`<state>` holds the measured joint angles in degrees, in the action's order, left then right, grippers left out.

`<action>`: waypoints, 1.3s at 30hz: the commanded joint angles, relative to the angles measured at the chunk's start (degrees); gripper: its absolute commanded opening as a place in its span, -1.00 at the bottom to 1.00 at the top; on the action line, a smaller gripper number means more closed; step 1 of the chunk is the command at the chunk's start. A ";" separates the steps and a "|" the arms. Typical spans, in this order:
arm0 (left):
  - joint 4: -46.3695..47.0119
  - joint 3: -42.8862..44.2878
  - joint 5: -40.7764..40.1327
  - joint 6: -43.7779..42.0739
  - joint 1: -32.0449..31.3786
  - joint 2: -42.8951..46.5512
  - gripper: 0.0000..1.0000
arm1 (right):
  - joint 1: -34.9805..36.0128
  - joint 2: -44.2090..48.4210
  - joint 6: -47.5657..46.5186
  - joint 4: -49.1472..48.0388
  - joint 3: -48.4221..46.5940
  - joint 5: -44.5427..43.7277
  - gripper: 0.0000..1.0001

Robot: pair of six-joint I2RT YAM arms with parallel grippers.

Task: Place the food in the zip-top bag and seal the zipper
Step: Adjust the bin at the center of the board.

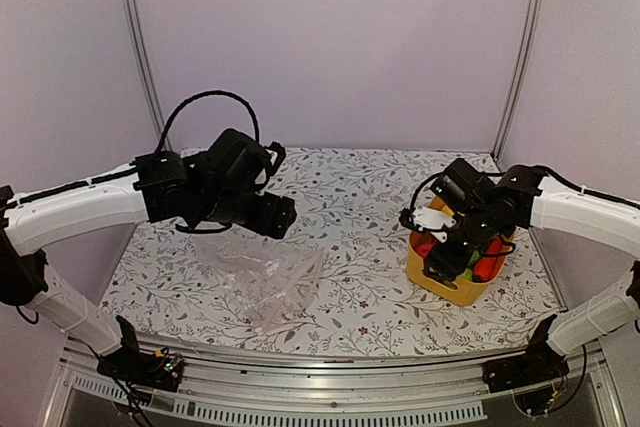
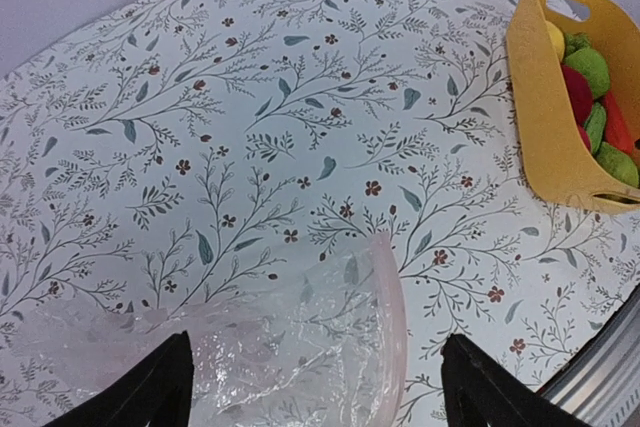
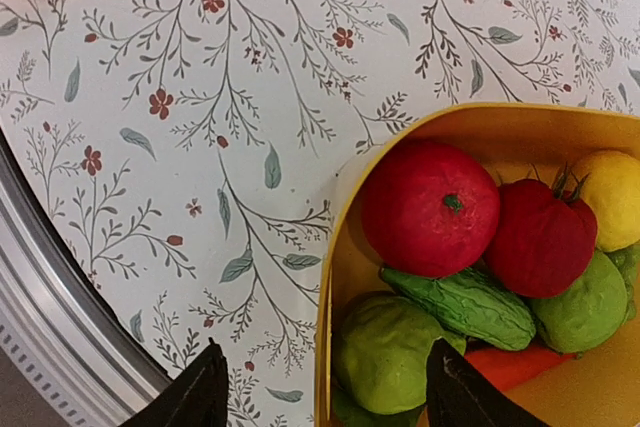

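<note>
Worktop (image 1: 350, 197) is covered in pale cloth printed with grey-green sprigs and small red flowers. The zip-top bag (image 1: 265, 282) lies flat on it at front left, empty: thin clear film, crinkled and glossy. A pinkish strip (image 2: 392, 317) follows its curved edge; cannot tell whether that mouth is pressed shut. The left end effector (image 2: 315, 397) hangs above the bag, black fingers spread wide, nothing between them. All the food sits in a smooth orange-yellow plastic basket (image 3: 335, 277) at the right, well apart from the bag; it has rounded corners and slot handles. Contents seen from the right wrist: a matte red ball (image 3: 430, 207), a second red fruit (image 3: 540, 237) with a green stalk, a yellow lemon (image 3: 610, 187), a bumpy dark green cucumber (image 3: 470, 302), two dimpled green round ones (image 3: 385, 352), and a sliver of orange carrot (image 3: 510, 367). The right end effector (image 3: 330, 392) is over the basket's near wall, jaws apart, one finger outside and one inside, gripping nothing.
</note>
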<state>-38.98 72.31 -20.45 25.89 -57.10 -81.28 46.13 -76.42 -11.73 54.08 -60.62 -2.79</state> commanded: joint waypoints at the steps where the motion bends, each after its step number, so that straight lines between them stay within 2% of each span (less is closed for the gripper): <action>1: -0.55 1.60 0.32 -0.70 -0.87 -0.94 0.70 | 0.20 2.71 3.82 -2.51 -7.84 3.60 0.53; 3: -0.48 1.93 0.15 -0.79 -0.83 -1.15 0.70 | 0.08 0.19 7.97 -2.99 -11.70 1.52 0.60; 10: -1.37 3.12 -0.73 0.86 -0.85 -0.50 0.70 | -7.36 -19.12 31.19 6.87 -26.35 -4.97 0.48; 15: -2.32 1.39 -2.35 2.33 -0.90 2.20 0.71 | -10.09 -20.32 43.50 4.78 -26.43 -5.70 0.38; 23: -2.72 -2.42 -3.15 5.21 -0.84 6.28 0.71 | -13.93 -24.39 49.38 1.60 -24.48 -7.42 0.20; 26: -3.21 -2.81 -3.75 5.99 -0.85 7.31 0.70 | -15.45 -26.40 50.39 -0.89 -22.48 -6.26 0.02; 29: -3.29 -3.76 -3.99 6.92 -0.85 8.57 0.71 | -15.54 -26.82 49.64 -2.66 -22.17 -6.53 -0.42; 35: -3.25 -6.56 -2.30 8.27 -0.83 9.81 0.68 | -15.34 -27.83 45.42 -4.12 -21.85 -3.66 -0.97; 39: -3.14 -7.89 -1.78 9.06 -0.82 9.78 0.67 | -14.53 -26.88 43.74 -4.70 -20.28 -3.87 -1.00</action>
<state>-41.43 66.13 -22.98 33.41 -57.12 -72.20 30.85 -102.63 35.94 51.00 -83.44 -7.25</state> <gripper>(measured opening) 0.838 0.011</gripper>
